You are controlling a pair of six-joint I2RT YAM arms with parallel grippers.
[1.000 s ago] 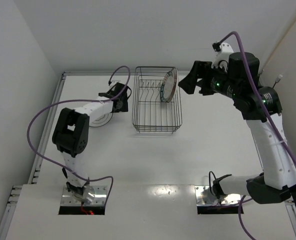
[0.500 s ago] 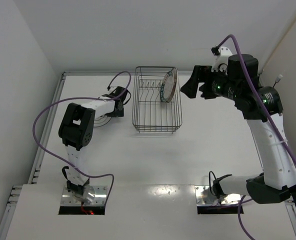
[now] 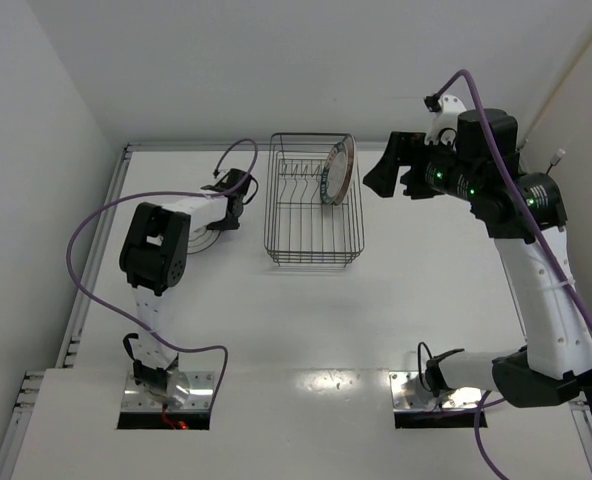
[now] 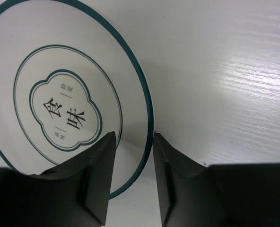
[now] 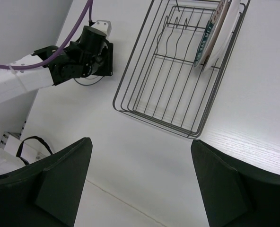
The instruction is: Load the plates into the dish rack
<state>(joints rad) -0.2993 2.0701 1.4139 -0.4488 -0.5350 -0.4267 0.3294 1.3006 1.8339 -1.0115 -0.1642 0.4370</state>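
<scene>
A white plate with thin teal rings (image 4: 69, 109) lies flat on the table, left of the dish rack (image 3: 311, 262). My left gripper (image 4: 134, 137) reaches down at its right edge (image 3: 226, 215). The jaws stand narrow astride the rim, one finger over the plate (image 3: 204, 240), the other outside it, with a gap only on the plate side. Two plates stand on edge at the far right end of the rack (image 5: 154, 120): one with a dark teal patterned rim (image 5: 210, 33) and a white one (image 5: 231, 19) behind it. My right gripper (image 5: 140, 142) (image 3: 381, 165) hangs wide open in the air, right of the rack.
Purple cables loop off both arms. White walls close the table at the back and both sides. The left arm's forearm (image 5: 17, 80) stretches low over the table toward the rack's left side.
The left gripper's jaws have narrowed from wide open, round the plate's rim, and the wrist has shifted slightly. The right arm has barely moved.
</scene>
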